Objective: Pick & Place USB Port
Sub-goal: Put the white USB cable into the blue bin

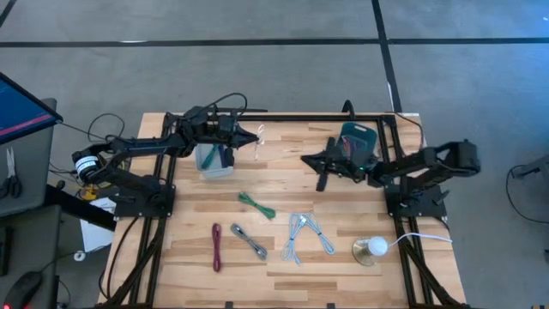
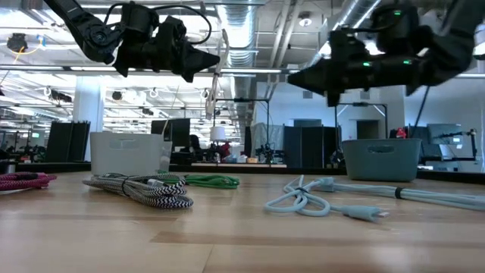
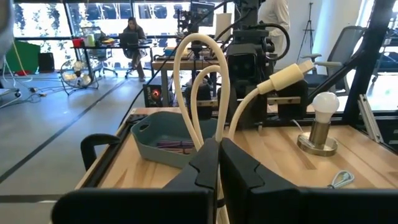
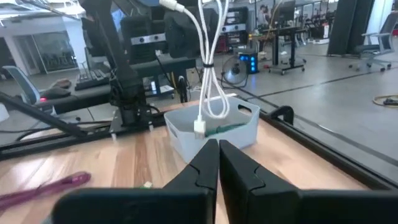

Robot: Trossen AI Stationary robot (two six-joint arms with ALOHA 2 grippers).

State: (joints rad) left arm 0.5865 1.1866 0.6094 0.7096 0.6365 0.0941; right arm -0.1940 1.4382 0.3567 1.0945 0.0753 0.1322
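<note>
A white USB cable (image 1: pixel 260 140), coiled into a bundle, hangs in the air near the table's far edge. My left gripper (image 1: pixel 256 133) is shut on it and points level toward the table's right. The bundle stands just right of a clear white bin (image 1: pixel 214 160). My right gripper (image 1: pixel 305 159) is shut with nothing in it. It hovers above the table left of a teal bin (image 1: pixel 358 142) and points at the cable (image 4: pixel 208 81). In the low view both grippers (image 2: pixel 214 59) (image 2: pixel 294 77) float well above the tabletop. My left gripper pinches several strands of the cable bundle (image 3: pixel 210 132) between its two fingers (image 3: pixel 202 163), partway along the coil. The fingers come level from the table's left and lie across the bundle. The bundle stands upright, loops above and below the fingers, clear of the table.
Loose cables lie on the near half of the table: green (image 1: pixel 257 204), maroon (image 1: pixel 217 246), black-and-white striped (image 1: pixel 249 241) and pale blue (image 1: pixel 304 233). A lamp with a bulb (image 1: pixel 371 249) stands near right. The teal bin holds a cable (image 3: pixel 174 144).
</note>
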